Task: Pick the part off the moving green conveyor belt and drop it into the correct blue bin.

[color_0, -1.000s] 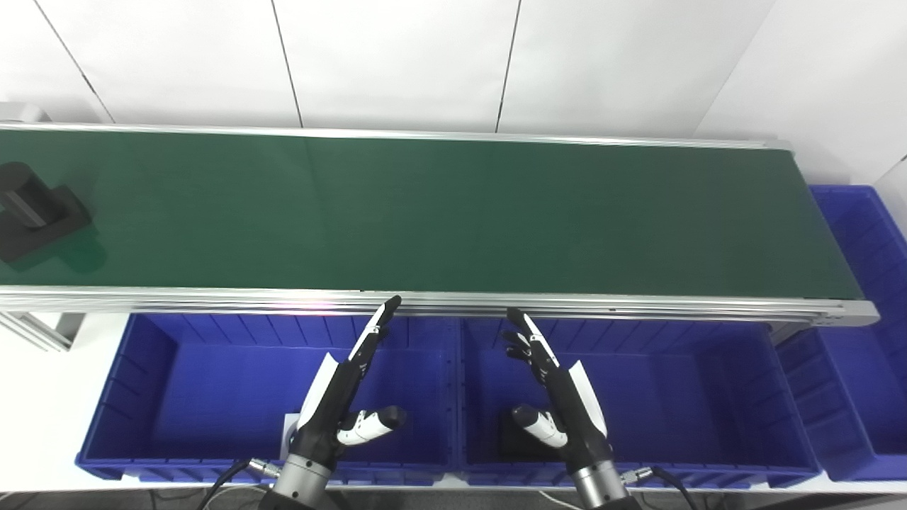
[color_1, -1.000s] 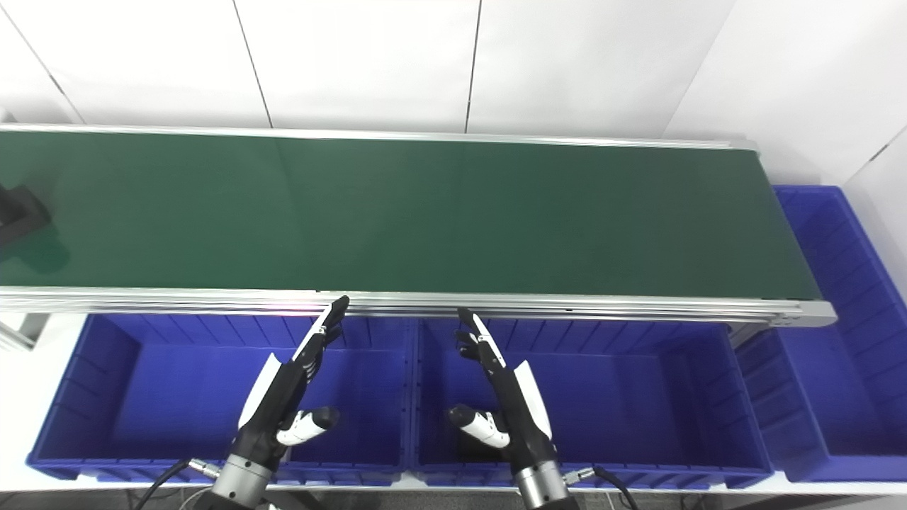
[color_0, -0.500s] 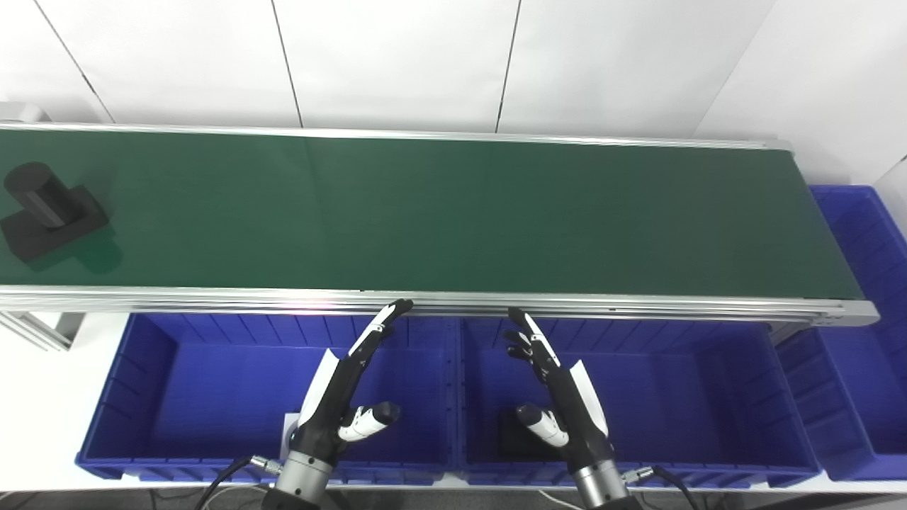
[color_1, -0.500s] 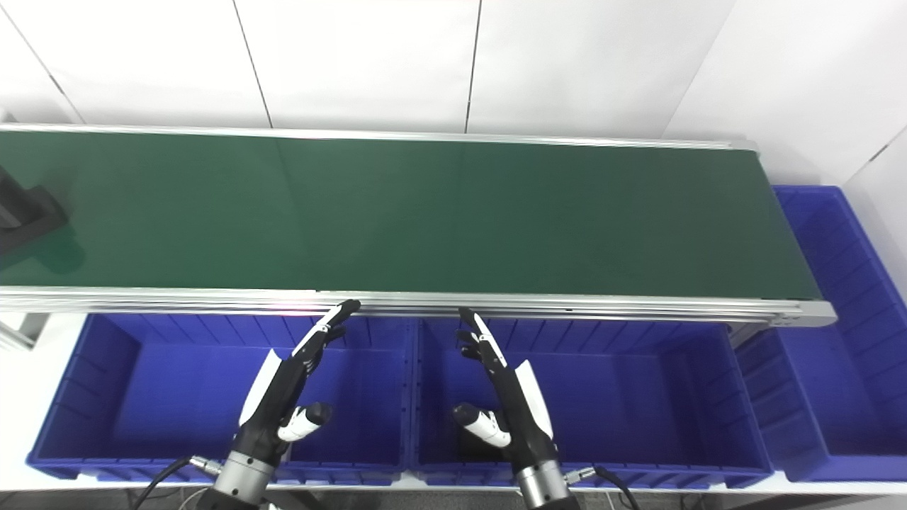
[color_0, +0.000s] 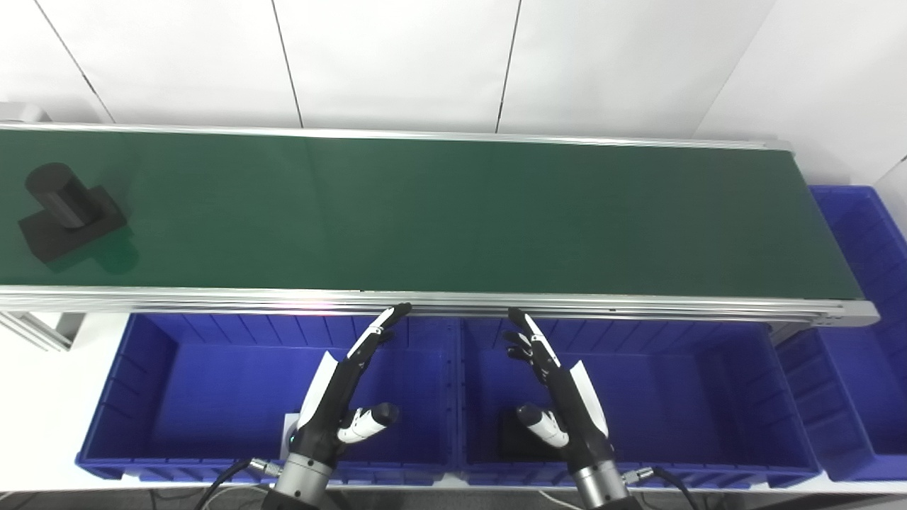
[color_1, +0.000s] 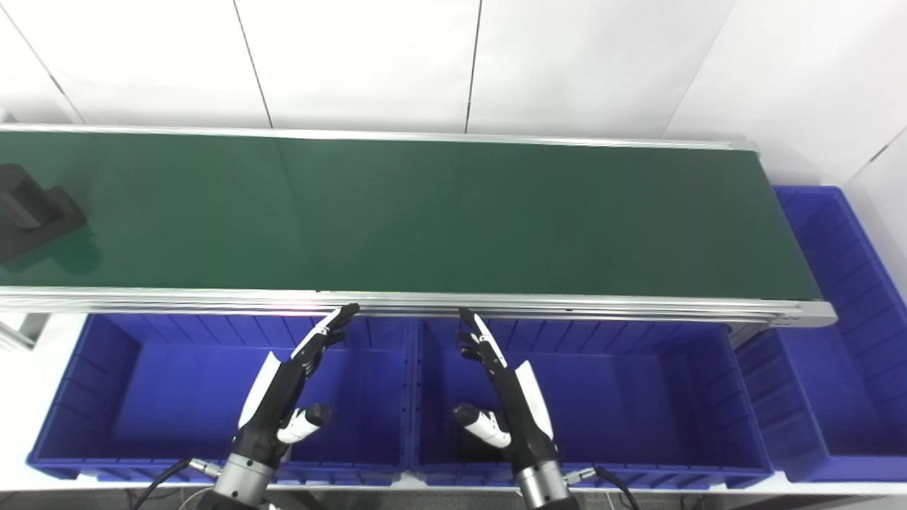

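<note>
At far left, a black part [color_0: 69, 218], a short cylinder standing on a flat square base, rests on the green conveyor belt [color_0: 453, 212], close to the belt's left end and nearer its front rail than its back rail. The belt is a long dark green band running across the whole width of the scene, framed by aluminium rails [color_0: 453, 303] front and back, with its right end stopping short of the right wall. Behind it stands a wall of white panels [color_0: 397, 60] divided by thin dark seams; a second white wall [color_0: 822, 78] angles in at right.

Below the front rail, on a white surface [color_0: 35, 397], two blue bins sit side by side with their walls touching. Over the left blue bin [color_0: 142, 397] hovers the left hand [color_0: 340, 397], palm turned inward, fingers straight and pressed together, thumb held apart; it grips nothing. A small white object [color_0: 287, 428] lies on this bin's floor, partly hidden behind the wrist.

Over the right blue bin [color_0: 708, 404] hovers the right hand [color_0: 560, 397], likewise empty, fingers extended and slightly fanned, thumb apart. A dark object [color_0: 511, 433] lies on this bin's floor beside the thumb; its shape cannot be told.

At far right, a third blue bin [color_0: 864, 354] stands beyond the belt's end, set lengthwise toward the wall.
</note>
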